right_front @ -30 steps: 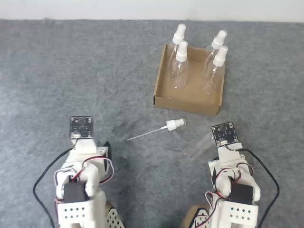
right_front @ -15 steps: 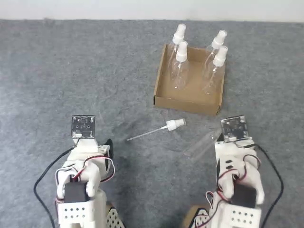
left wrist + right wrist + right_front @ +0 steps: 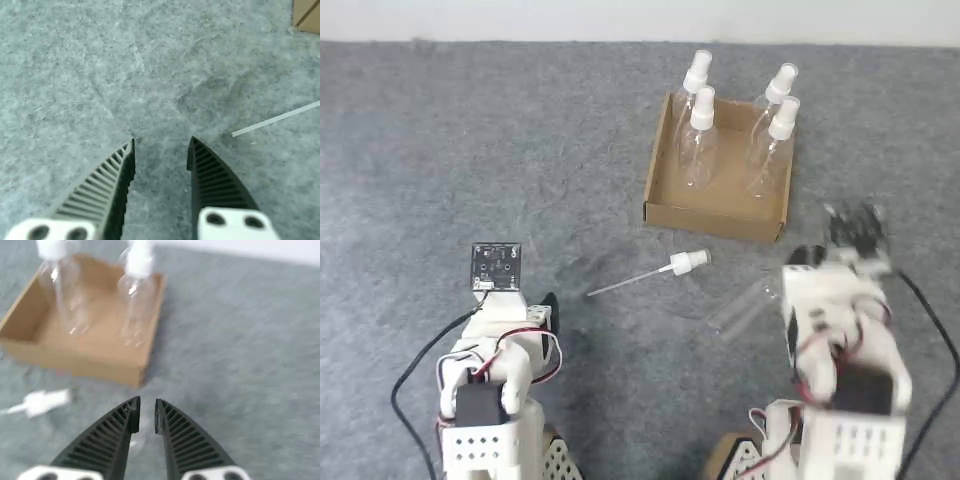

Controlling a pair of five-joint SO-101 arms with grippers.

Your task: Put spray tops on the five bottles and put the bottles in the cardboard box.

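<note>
Clear and capless, the last bottle (image 3: 740, 310) lies toward the tabletop's near edge, with the spray top (image 3: 686, 263) near it. The right pincer (image 3: 146, 407), empty and almost closed, should open wide before straddling the body. The left pincer (image 3: 161, 145), half open, holds nothing.

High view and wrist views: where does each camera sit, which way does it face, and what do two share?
High view: fixed above the table, looking down at the left arm, right arm, cardboard box and loose spray top.
Left wrist view: on the left arm, facing the table past the left gripper.
Right wrist view: on the right arm, facing the cardboard box past the right gripper.
Shared: high and right wrist views both show cardboard box and spray top.
</note>
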